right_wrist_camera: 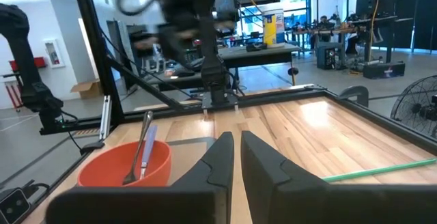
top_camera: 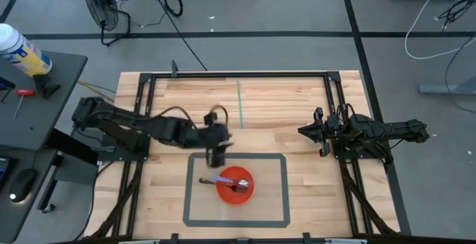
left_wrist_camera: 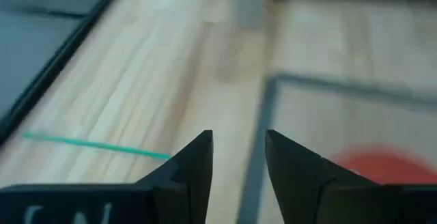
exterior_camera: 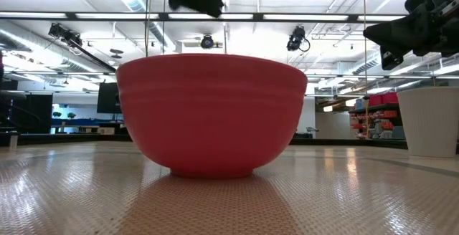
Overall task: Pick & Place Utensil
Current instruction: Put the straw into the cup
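A: Two tools logged. Left tool (top_camera: 216,155) hangs well above the surface at the far edge of the grey taped rectangle (top_camera: 284,192). Its wrist view shows the fingers (left_wrist_camera: 194,162) parted by a narrow gap with nothing between them.

B: And the utensil?

A: Utensil (top_camera: 222,182) sits in the red bowl (top_camera: 236,185), which stands inside the rectangle, just nearward of the left tool. Purple handle lies over the bowl's rim on the left arm's side; the silver head end rests toward the bowl's middle. Long axis runs roughly across the surface, left to right. From the right wrist view, the handle (right_wrist_camera: 143,145) leans up and out of the bowl (right_wrist_camera: 123,166).

B: Right arm?

A: Right tool (top_camera: 311,132) waits well apart, beyond the rectangle's right side, fingers (right_wrist_camera: 218,159) nearly together and holding nothing.

B: So which arm is nearer?

A: Left, clearly. My judgement: utensil looks already placed. If a regrasp is needed, the left tool comes toward the near edge and closes across the handle.
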Robot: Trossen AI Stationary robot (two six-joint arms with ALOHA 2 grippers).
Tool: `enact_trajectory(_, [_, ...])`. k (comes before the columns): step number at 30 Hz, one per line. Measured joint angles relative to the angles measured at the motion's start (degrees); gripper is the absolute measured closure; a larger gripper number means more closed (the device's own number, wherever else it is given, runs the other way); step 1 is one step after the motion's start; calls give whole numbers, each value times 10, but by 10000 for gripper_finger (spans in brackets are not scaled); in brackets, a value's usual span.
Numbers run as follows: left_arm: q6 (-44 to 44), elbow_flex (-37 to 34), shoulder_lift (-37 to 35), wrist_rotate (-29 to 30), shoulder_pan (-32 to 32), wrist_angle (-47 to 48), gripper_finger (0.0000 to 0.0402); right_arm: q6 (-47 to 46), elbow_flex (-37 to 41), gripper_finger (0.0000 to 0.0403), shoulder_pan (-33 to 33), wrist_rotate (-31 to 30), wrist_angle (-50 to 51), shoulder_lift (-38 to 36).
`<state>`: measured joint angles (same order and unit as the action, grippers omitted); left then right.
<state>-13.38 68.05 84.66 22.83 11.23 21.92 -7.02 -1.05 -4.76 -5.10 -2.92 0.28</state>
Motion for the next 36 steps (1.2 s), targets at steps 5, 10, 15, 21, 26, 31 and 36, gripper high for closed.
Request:
enact_trajectory(5, [-101,-65,51,-16,-85,-152,259,0,0,368,0,0,0,0])
enact_trajectory(10, [-118,-8,161,19,-131,-163,233,0,0,368,0,0,1,0])
enact_trajectory(15, [-201,44,253,61,-164,-128,211,0,0,368,0,0,0,0])
enact_trajectory(21, [-297,45,321,94,-180,-137,207,0,0,368,0,0,0,0])
enact_trajectory(26, [-313,45,355,110,-178,-155,209,0,0,368,0,0,0,0])
enact_trajectory(31, [-326,45,377,129,-169,-153,221,0,0,368,0,0,0,0])
enact_trajectory(36, [-340,45,383,147,-153,-154,247,0,0,368,0,0,0,0])
